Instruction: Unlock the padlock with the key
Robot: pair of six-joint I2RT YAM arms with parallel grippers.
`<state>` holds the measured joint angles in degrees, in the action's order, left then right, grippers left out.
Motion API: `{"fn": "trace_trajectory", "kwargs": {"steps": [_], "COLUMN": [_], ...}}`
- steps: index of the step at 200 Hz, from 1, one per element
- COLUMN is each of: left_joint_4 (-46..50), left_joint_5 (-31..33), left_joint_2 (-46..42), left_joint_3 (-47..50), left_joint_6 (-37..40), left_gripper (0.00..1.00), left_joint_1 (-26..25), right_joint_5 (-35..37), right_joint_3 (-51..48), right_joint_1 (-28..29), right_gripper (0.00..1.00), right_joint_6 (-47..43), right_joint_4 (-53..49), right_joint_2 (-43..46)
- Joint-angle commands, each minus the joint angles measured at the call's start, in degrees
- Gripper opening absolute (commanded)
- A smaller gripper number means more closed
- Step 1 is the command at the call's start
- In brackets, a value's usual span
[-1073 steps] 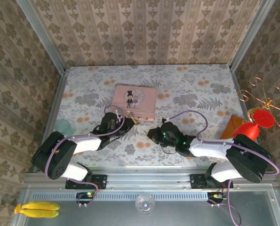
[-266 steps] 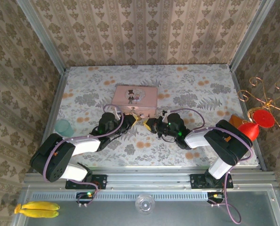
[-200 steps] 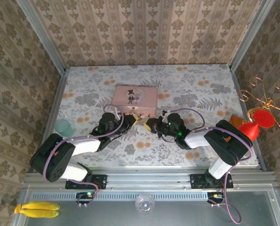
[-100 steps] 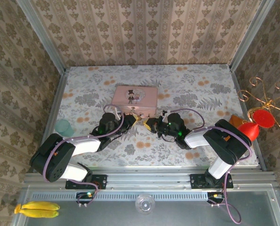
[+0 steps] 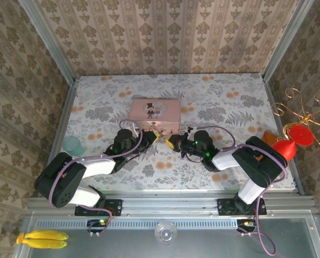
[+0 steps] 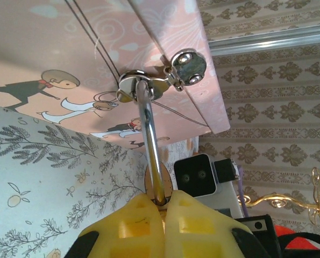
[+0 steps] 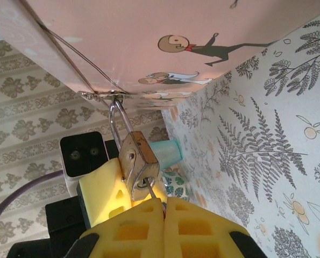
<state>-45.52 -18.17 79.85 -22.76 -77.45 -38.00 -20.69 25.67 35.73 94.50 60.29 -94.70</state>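
One tiny brass-gold, silver-shackled padlock (image 7: pixel 140 161)

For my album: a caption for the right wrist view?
Key meets the padlock that hangs from the clasp on the tin.

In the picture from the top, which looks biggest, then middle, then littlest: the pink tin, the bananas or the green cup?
1. pink tin
2. bananas, though they may lie nearer the camera, so this place is unsure
3. green cup
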Motion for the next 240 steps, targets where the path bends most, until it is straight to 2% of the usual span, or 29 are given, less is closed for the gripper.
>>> {"fn": "trace_trajectory", "kwargs": {"steps": [1, 240], "left_joint_4": [-9.24, -9.81], "left_joint_5": [-3.86, -4.06], "left_joint_2": [-0.56, 0.66], "left_joint_3": [-1.92, -2.96], "left_joint_6": [0.15, 0.11], "left_gripper": [0.00, 0.00], "left_joint_1": [-1.20, -2.66], "right_joint_5": [0.87, 1.15], "right_joint_3": [-0.68, -0.53], "right_joint_1": [-1.09, -1.45], "right_gripper": [0.00, 0.00], "right_joint_6": [1.89, 2.80], "right_joint_4": [2.96, 5.19], "right_joint_2": [-0.31, -0.79]}}
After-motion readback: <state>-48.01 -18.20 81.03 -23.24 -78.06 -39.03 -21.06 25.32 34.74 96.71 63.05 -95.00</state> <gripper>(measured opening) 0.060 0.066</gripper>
